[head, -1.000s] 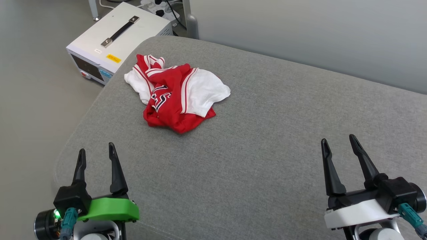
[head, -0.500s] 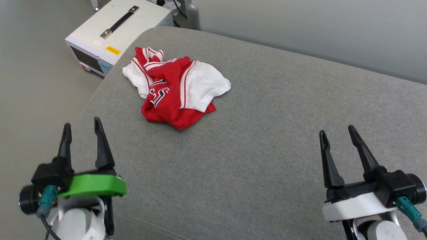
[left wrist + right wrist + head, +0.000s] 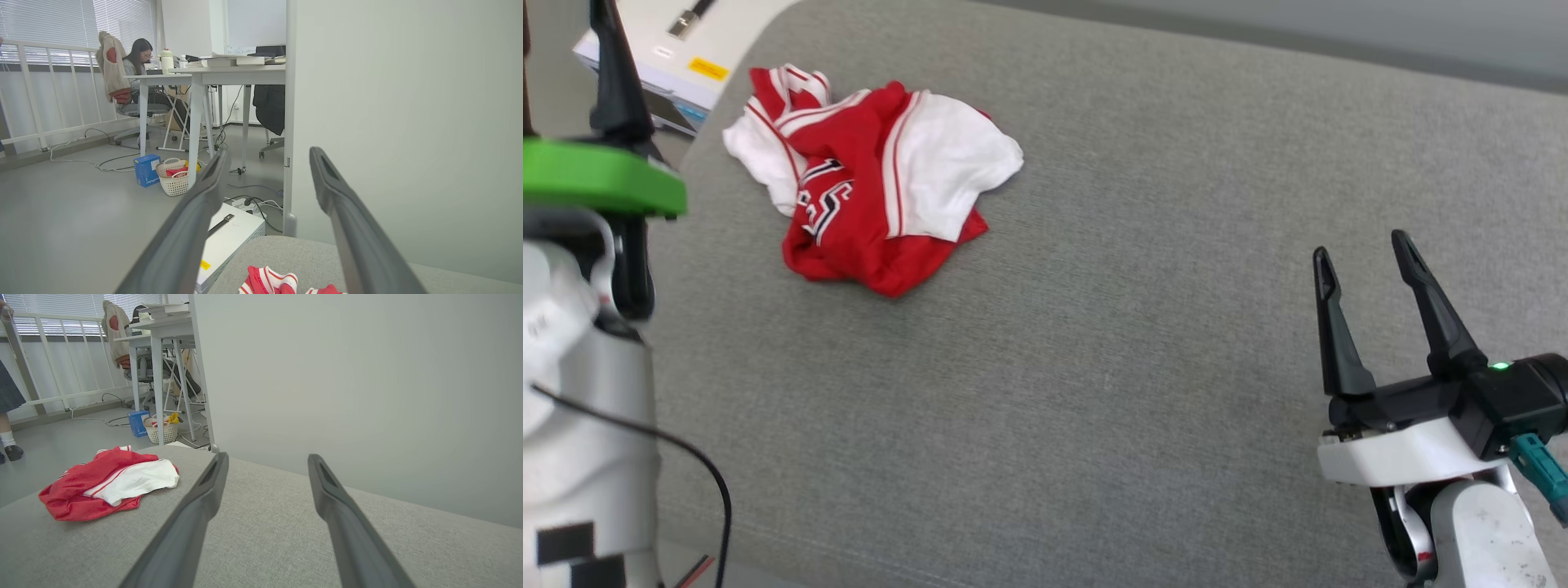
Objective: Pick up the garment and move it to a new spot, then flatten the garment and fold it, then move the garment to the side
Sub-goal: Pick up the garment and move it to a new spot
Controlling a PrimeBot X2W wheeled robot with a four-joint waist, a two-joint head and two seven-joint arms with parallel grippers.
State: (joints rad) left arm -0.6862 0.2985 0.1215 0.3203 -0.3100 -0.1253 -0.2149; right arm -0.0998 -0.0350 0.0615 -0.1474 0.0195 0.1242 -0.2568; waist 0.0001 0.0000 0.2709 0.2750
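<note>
The garment (image 3: pixel 866 188) lies crumpled on the grey cushioned surface (image 3: pixel 1135 286), near its far left corner. It is red with white sleeves, striped trim and dark lettering. My left gripper (image 3: pixel 564 24) is raised at the left edge of the head view, beside and left of the garment, not touching it. In the left wrist view the left gripper (image 3: pixel 269 152) is open, with the garment (image 3: pixel 269 281) low between its fingers. My right gripper (image 3: pixel 1361 247) hovers open over the surface's right side, far from the garment. From the right wrist, that gripper (image 3: pixel 267 456) is empty and the garment (image 3: pixel 106 484) lies left.
A white box with a handle (image 3: pixel 678 49) stands on the floor past the surface's left corner. A pale partition (image 3: pixel 367 375) runs behind the surface. Beyond it are desks (image 3: pixel 204 73), a seated person (image 3: pixel 137 61), a basket (image 3: pixel 173 181), and a person's leg (image 3: pixel 8 433).
The head camera has tilted, so the whole picture has shifted. My left arm has risen up and leftward; its fingers now reach the view's top. The garment is as before; the right gripper has moved slightly.
</note>
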